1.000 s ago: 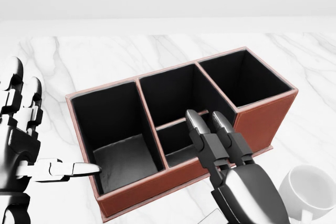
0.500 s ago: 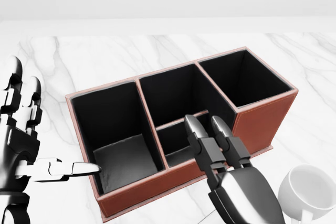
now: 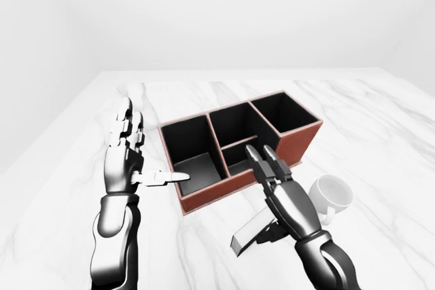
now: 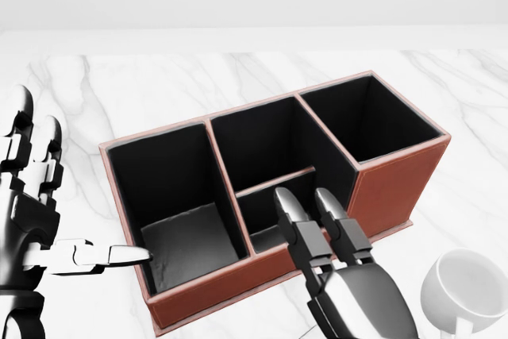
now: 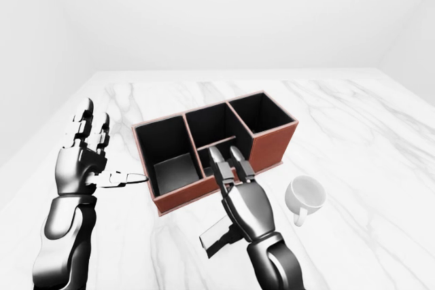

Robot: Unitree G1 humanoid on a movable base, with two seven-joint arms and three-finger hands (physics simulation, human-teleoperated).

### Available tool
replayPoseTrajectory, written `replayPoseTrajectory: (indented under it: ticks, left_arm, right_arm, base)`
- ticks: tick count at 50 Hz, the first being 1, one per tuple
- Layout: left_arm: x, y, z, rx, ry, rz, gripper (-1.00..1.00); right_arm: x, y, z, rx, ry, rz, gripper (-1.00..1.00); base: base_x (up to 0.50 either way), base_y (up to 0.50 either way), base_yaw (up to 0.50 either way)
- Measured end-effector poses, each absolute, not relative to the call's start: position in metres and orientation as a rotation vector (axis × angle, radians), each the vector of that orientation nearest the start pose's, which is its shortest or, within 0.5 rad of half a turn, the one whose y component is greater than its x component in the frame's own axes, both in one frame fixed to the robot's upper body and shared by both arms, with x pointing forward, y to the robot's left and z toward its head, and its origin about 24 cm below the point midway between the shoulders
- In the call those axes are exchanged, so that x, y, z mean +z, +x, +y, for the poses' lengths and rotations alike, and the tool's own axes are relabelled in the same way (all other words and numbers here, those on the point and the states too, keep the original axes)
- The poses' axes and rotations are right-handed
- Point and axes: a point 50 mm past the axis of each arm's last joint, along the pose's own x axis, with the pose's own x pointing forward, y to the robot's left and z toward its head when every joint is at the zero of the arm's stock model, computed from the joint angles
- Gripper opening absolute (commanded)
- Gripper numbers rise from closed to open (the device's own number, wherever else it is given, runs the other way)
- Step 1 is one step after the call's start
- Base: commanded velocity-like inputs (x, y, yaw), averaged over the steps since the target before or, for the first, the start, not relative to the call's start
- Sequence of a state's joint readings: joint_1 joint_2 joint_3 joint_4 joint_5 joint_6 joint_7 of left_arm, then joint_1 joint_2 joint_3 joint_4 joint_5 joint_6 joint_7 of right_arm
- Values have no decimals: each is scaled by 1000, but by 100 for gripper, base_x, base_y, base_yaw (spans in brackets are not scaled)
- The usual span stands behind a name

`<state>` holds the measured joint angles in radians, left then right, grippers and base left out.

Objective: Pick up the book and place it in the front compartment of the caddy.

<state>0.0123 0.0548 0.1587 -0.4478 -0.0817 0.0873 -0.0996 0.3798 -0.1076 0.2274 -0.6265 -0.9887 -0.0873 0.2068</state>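
The red-brown caddy (image 4: 397, 180) with black compartments stands mid-table. Its small low compartment (image 4: 266, 208) lies in the middle, on the side toward the bottom of the head view. A grey book (image 3: 250, 233) hangs tilted under my right palm, off the table, with the thumb against it and the two long fingers stretched straight out. My right hand (image 4: 305, 200) points at that low compartment, fingertips over it. The left hand (image 3: 153, 144) stands open left of the caddy, fingers up, with the thumb tip at the left compartment's wall.
A white cup (image 3: 331, 193) sits on the marble table (image 3: 380, 120) to the right of my right hand, close to the caddy's right end. The table's left edge (image 3: 61, 137) runs beyond the left arm.
The right hand has drawn back toward the bottom of the head view, and its fingertips are over the low compartment. The left hand and caddy have not moved.
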Motion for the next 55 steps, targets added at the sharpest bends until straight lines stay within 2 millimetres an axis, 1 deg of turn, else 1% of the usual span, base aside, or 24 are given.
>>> replayPoseTrajectory:
  ticks: [28,55]
  left_arm:
    - [137,235,187,32,22,-360,100]
    - [136,235,187,33,21,-358,100]
  right_arm:
    - [85,172,-111,258,-1090,-248,100]
    - [79,172,-103,284,-1107,-259,100]
  base:
    - [0,0,0]
    - [0,0,0]
